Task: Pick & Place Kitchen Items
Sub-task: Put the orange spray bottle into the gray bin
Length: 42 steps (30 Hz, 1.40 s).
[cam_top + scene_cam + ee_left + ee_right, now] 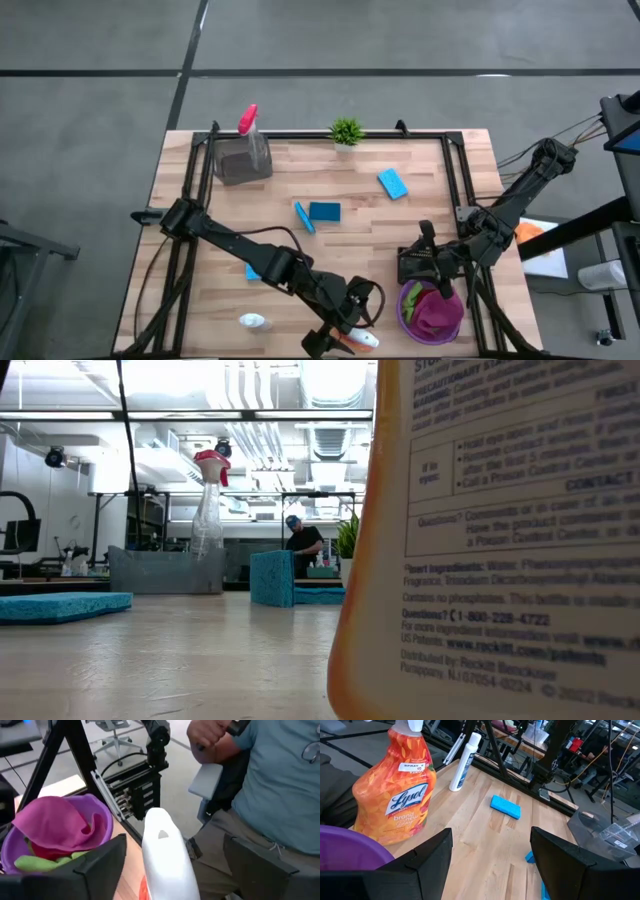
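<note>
An orange spray bottle (395,790) with a white head (165,855) stands upright on its base at the table's near edge. It fills the right of the low view (500,540). My left gripper (175,865) is open. Its fingers stand on either side of the white head without touching it (350,335). My right gripper (490,850) is open and empty well above the table (408,266), beside a purple bowl (450,330). The bowl holds a magenta cloth (55,825) and a green cloth (40,864).
A white bottle (252,321) stands near the front left. Blue sponges lie mid-table (325,211), (392,183), and one is half under my left arm (252,270). A red-topped clear bottle (248,125), a grey see-through bin and a small plant (346,131) are at the back. A person (280,795) sits beyond the near edge.
</note>
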### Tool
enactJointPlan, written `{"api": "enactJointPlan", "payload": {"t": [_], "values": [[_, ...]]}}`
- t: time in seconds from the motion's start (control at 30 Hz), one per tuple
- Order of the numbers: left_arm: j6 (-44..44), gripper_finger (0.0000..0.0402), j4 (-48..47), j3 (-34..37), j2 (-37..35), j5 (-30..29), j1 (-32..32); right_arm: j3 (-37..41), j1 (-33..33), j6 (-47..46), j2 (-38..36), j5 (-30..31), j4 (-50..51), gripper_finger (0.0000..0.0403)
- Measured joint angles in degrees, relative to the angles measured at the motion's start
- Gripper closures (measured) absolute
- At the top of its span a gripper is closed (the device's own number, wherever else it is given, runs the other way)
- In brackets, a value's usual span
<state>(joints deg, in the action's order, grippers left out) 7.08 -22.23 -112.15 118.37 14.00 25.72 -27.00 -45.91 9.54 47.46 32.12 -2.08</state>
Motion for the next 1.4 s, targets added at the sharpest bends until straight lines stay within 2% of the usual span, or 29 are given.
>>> {"api": "enactJointPlan", "payload": {"t": [0.17,0.27,1.2,1.3,1.4], "values": [[0.4,0.0127,-1.9,-0.9,0.0,0.0,-0.1,0.0,0.0,0.0,0.0,0.0,0.0,0.0138],[0.4,0.0142,-2.5,-0.1,0.1,-0.3,-0.4,0.0,0.0,0.0,0.0,0.0,0.1,0.0138],[-1.8,0.0145,-2.7,-0.1,0.6,-0.7,-1.3,0.0,0.0,0.0,0.0,0.0,0.2,0.0138],[-3.1,0.0157,-2.7,-0.1,0.6,-0.7,-1.5,0.0,0.0,-0.2,0.0,0.0,0.2,0.0138],[-3.6,0.0192,-2.8,-0.1,0.6,-0.7,-1.5,0.0,0.0,-0.2,0.0,0.0,0.2,0.0138]]}}
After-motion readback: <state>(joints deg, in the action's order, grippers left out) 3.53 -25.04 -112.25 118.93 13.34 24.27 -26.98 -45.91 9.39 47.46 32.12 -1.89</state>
